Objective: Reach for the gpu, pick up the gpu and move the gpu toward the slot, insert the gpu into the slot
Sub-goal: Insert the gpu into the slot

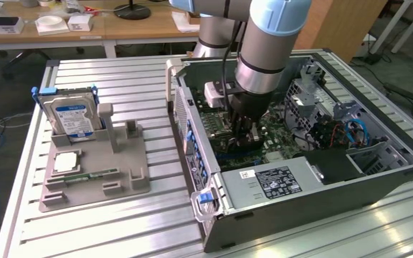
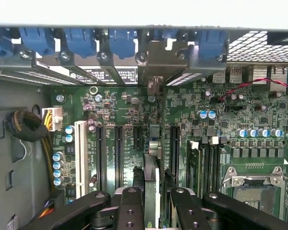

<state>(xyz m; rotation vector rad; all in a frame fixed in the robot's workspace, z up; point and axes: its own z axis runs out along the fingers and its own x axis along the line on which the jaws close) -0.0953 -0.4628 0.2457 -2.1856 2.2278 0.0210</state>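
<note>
Gripper (image 2: 153, 203) lowered inside the open case (image 1: 350, 185), jaws partly closed on the gpu (image 2: 152, 158), which is held edge-on between the fingers (image 2: 130, 211). The card stands upright over the motherboard (image 2: 192, 108), its bracket end toward the rear wall of the case and its lower edge at or just above the slot (image 2: 154, 125); whether it has seated cannot be told.

Risks, as judged: a slight tilt or offset would set the card edge on the slot's rim or on the neighbouring slots, so pressing down could bend it; the bracket could catch on the rear wall.

Case lies on its side on a ribbed metal table (image 1: 142, 226). Near the table's edge at the exterior view's left, a grey fixture (image 1: 95, 172) holds a hard drive (image 1: 71, 115). Wooden desks (image 1: 120, 27) stand behind.
</note>
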